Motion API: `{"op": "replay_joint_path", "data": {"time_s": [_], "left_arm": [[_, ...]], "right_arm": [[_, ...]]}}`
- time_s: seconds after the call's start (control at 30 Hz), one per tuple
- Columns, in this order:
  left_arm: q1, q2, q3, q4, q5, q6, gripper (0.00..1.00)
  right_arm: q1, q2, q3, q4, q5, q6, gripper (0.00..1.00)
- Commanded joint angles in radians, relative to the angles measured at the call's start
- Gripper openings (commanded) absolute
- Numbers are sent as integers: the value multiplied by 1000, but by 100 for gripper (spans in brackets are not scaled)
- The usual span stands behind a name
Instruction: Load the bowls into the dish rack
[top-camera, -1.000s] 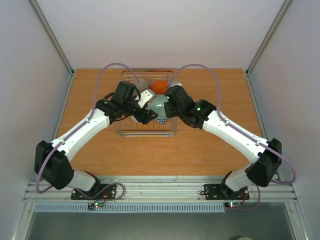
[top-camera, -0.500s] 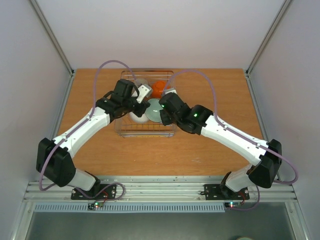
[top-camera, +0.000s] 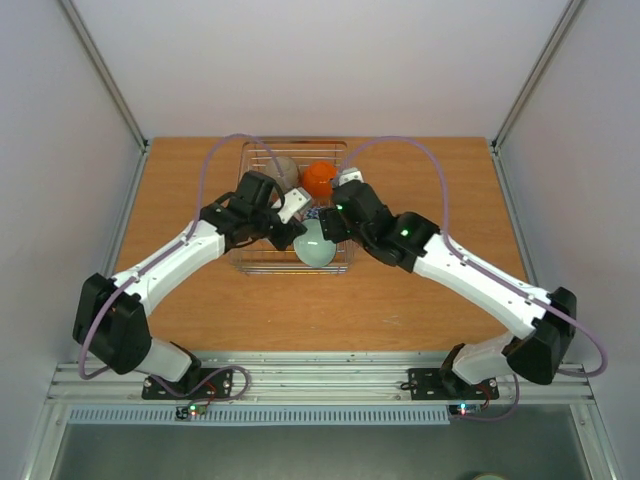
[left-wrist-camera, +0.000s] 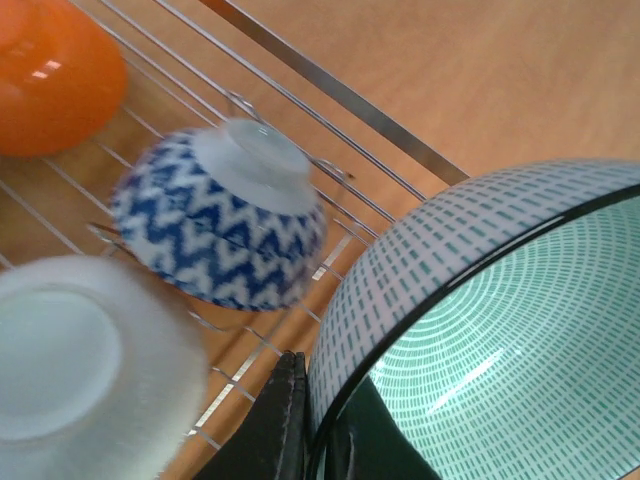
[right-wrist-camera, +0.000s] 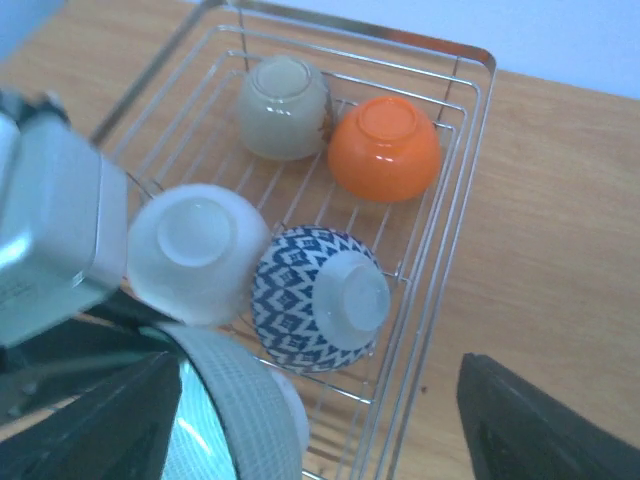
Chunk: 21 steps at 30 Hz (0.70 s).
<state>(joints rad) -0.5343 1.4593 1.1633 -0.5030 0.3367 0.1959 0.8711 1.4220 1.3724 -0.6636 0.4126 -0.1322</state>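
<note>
The wire dish rack (top-camera: 290, 270) sits mid-table. My left gripper (top-camera: 298, 226) is shut on the rim of a pale green bowl (top-camera: 316, 244), held tilted over the rack's near side. In the left wrist view one finger (left-wrist-camera: 283, 420) presses the bowl's (left-wrist-camera: 500, 300) outer wall and the other lies inside it. My right gripper (top-camera: 330, 222) is open just right of that bowl (right-wrist-camera: 225, 420), its fingers (right-wrist-camera: 540, 430) wide apart. Upside down in the rack lie a blue zigzag bowl (right-wrist-camera: 315, 300), a white bowl (right-wrist-camera: 195, 250), an orange bowl (right-wrist-camera: 385, 148) and a beige bowl (right-wrist-camera: 283, 105).
The rack's right rim (right-wrist-camera: 487, 110) borders bare wooden table (top-camera: 430, 180). Both arms converge over the rack, and the left wrist's grey housing (right-wrist-camera: 50, 230) crowds the right wrist view. Pale walls enclose the table on three sides.
The left gripper shut on the pale green bowl's rim; then the right gripper opened and let go of it. The bowl has shifted toward the rack's near edge.
</note>
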Motion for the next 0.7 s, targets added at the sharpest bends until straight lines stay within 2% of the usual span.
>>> {"op": "replay_joint_path", "data": {"time_s": [0.0, 0.13, 0.3, 0.43, 0.67], "left_arm": [[1, -23, -4, 12, 178, 57, 0], [16, -40, -6, -5, 263, 80, 0], [59, -73, -30, 36, 319, 72, 1], [85, -70, -37, 51, 345, 56, 1], [113, -69, -43, 65, 378, 42, 1]], "right_arm": [[-59, -115, -94, 158, -146, -39, 83], [-149, -174, -183, 203, -356, -8, 87], [-205, -195, -274, 266, -707, 1, 87], [-206, -187, -337, 335, -860, 30, 87], [-215, -223, -434, 447, -990, 85, 88]]}}
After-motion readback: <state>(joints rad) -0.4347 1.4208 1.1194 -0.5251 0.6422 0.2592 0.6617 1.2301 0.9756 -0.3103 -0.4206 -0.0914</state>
